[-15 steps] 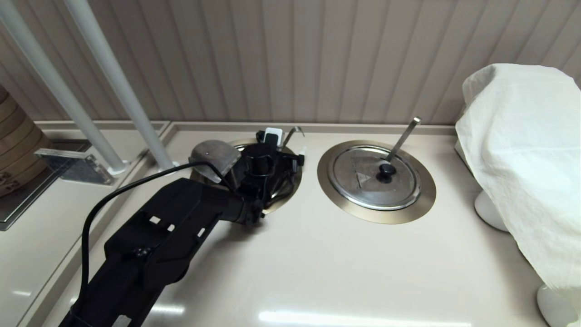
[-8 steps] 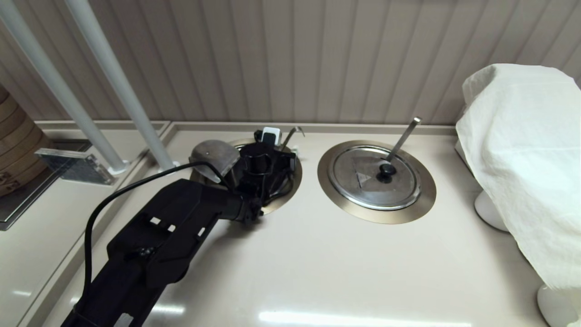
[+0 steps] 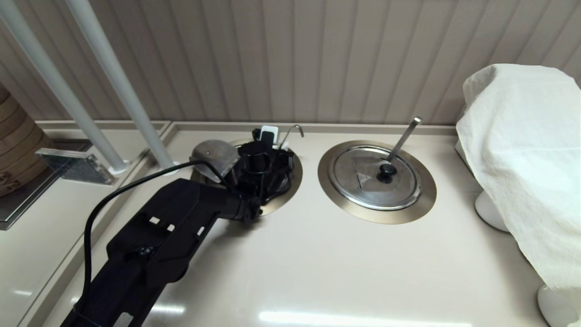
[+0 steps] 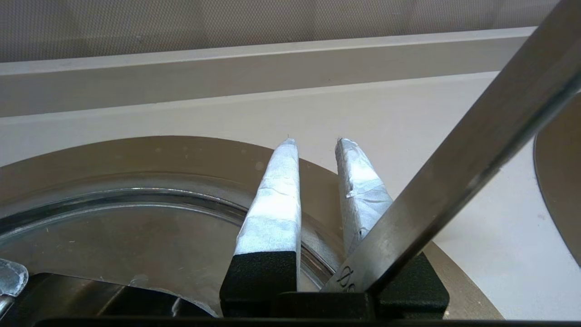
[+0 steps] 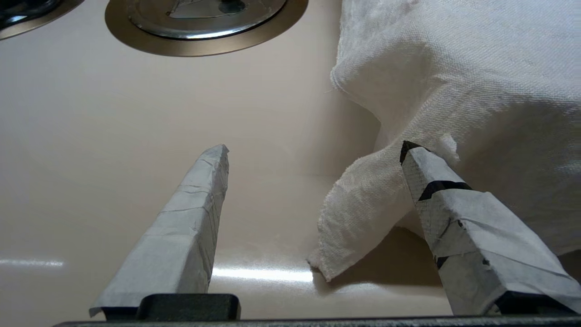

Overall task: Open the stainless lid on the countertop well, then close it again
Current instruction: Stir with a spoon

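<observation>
The countertop well (image 3: 290,187) lies at the left, its hook-tipped ladle handle (image 3: 294,130) rising at the back. One half of the stainless lid (image 3: 213,155) stands folded up at the well's left side; its knob is hidden. My left gripper (image 3: 268,135) hangs over the back of the well. In the left wrist view the left gripper (image 4: 315,141) is open by a narrow gap with nothing in it. It points over the brushed rim (image 4: 136,154), and the ladle handle (image 4: 476,150) crosses in front of one finger. My right gripper (image 5: 313,152) is parked, open, low over the countertop.
The twin well (image 3: 376,181) to the right has its lid shut and a straight ladle handle (image 3: 404,136). A white cloth (image 3: 526,150) covers something at the far right, close to my right gripper. Two white poles (image 3: 113,86) rise at the back left.
My left gripper has shifted slightly left and back over the well, and the hooked ladle handle now stands a little more upright. The folded lid half stays raised.
</observation>
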